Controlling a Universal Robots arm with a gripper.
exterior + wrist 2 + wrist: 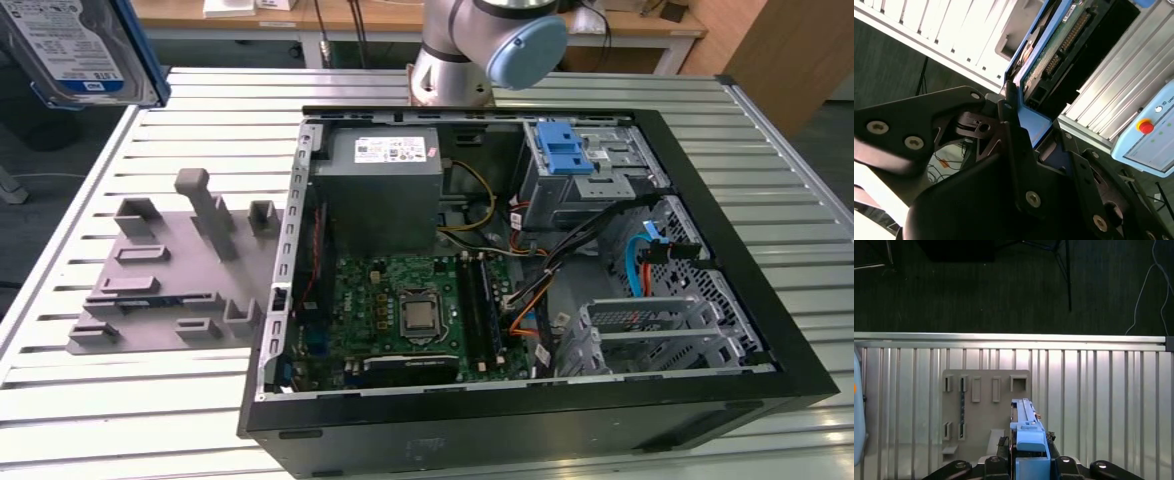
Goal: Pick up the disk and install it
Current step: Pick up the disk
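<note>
Disk (70,48): hanging raised in the exterior view's upper left, clear of the counter (134,410); fingers (1013,131) gripping its blue frame from both sides.

Slatted aluminium tabletop (134,420), wooden desk (174,12) behind it, dark floor (1004,290) beyond the table edge

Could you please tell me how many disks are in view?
1. The disk is clamped in the gripper, at the exterior view's top left. The drive cage could hide another.
</note>
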